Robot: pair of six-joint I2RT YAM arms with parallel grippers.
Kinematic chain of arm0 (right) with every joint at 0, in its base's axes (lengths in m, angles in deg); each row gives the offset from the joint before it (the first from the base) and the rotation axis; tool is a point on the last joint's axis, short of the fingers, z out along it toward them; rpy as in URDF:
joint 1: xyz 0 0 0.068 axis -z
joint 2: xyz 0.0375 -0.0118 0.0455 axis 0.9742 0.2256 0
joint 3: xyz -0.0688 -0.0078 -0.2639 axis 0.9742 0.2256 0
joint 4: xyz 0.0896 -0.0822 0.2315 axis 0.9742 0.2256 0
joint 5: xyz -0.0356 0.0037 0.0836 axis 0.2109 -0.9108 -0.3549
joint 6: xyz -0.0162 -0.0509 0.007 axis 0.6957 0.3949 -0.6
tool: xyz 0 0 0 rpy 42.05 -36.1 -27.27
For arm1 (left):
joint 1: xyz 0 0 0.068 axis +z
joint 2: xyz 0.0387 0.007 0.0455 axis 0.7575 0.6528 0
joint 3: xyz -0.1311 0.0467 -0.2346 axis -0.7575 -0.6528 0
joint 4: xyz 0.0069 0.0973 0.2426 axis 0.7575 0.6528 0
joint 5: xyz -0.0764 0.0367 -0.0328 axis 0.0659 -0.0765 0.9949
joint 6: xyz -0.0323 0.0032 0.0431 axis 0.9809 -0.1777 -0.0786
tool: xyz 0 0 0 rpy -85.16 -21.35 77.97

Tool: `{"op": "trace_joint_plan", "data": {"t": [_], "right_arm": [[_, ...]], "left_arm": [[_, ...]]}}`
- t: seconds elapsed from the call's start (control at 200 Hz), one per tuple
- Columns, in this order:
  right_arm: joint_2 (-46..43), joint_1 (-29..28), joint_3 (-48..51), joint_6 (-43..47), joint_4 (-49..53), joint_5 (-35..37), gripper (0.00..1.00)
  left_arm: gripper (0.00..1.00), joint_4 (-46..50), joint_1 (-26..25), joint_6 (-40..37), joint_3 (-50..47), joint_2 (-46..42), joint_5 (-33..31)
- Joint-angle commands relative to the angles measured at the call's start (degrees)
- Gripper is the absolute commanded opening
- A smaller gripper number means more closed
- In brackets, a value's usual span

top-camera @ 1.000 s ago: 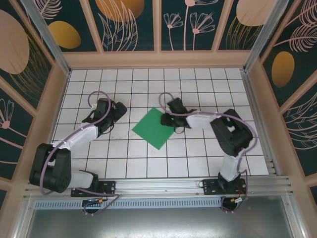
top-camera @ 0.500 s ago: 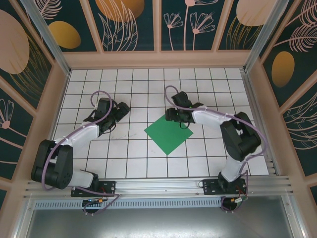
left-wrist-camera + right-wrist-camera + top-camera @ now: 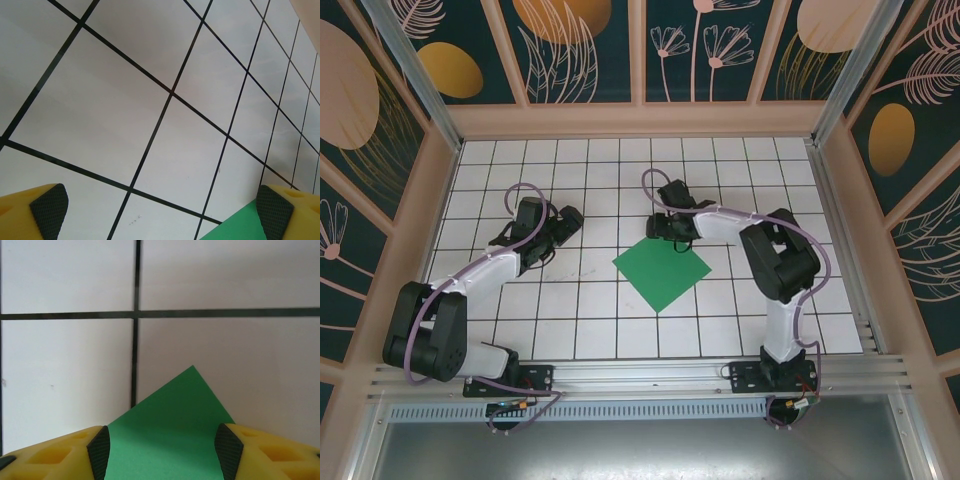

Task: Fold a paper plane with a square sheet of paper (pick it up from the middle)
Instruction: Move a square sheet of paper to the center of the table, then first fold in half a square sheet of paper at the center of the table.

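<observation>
Since a second ago the square sheet of paper (image 3: 661,272) has slid a bit toward the right side of the bench (image 3: 570,320), and the right tool (image 3: 660,226) has backed off to the sheet's far corner. The sheet lies flat, turned like a diamond, roughly mid-bench and closer to the right arm.

From the right wrist camera that tool (image 3: 162,450) has its jaws partly apart, gripping nothing. The green corner just pokes out between the two dark pads (image 3: 99,452) and the rest of the sheet is cut off at the bottom.

The left tool (image 3: 568,218) sits well to the left of the sheet with bare white tiles between them. Its own camera shows the jaws (image 3: 160,210) spread wide and empty, with a sliver of green at the bottom edge running up to the right-hand pad (image 3: 272,212).

Nothing else is on the tiles. Flowery wall panels (image 3: 580,40) box the bench in, and a metal rail (image 3: 640,375) runs along the near edge. Can't tell if the right tool's fingertips actually touch the paper.
</observation>
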Motion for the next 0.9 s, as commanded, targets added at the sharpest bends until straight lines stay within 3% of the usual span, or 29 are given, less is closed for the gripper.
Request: {"op": "trace_joint_plan", "data": {"t": [0.0,0.135,0.29,0.525,0.686,0.896], "right_arm": [[-2.9,3.3,6.7,-3.6,6.5,4.8,0.62],[-7.6,5.6,10.7,-7.2,10.5,9.9,0.62],[-14.8,4.7,9.2,-2.3,12.4,9.9,0.64],[-17.6,-1.0,10.6,8.0,16.4,4.5,0.99],[-14.4,-5.7,11.4,7.7,17.9,10.5,0.99],[-13.5,-6.4,14.3,6.5,16.2,9.2,0.99]], "left_arm": [[0.99,-1.7,0.5,-0.4,-0.9,0.6,1.2],[0.99,-2.2,0.4,-0.6,-1.1,0.9,2.0],[0.99,-3.1,0.4,-0.7,-1.1,1.5,3.0],[0.99,-3.7,0.2,-2.6,-1.0,1.4,4.5],[0.99,-3.9,-0.1,-2.6,-0.5,2.1,4.8],[0.99,-3.9,-0.3,-2.4,-0.3,2.9,4.8]]}}
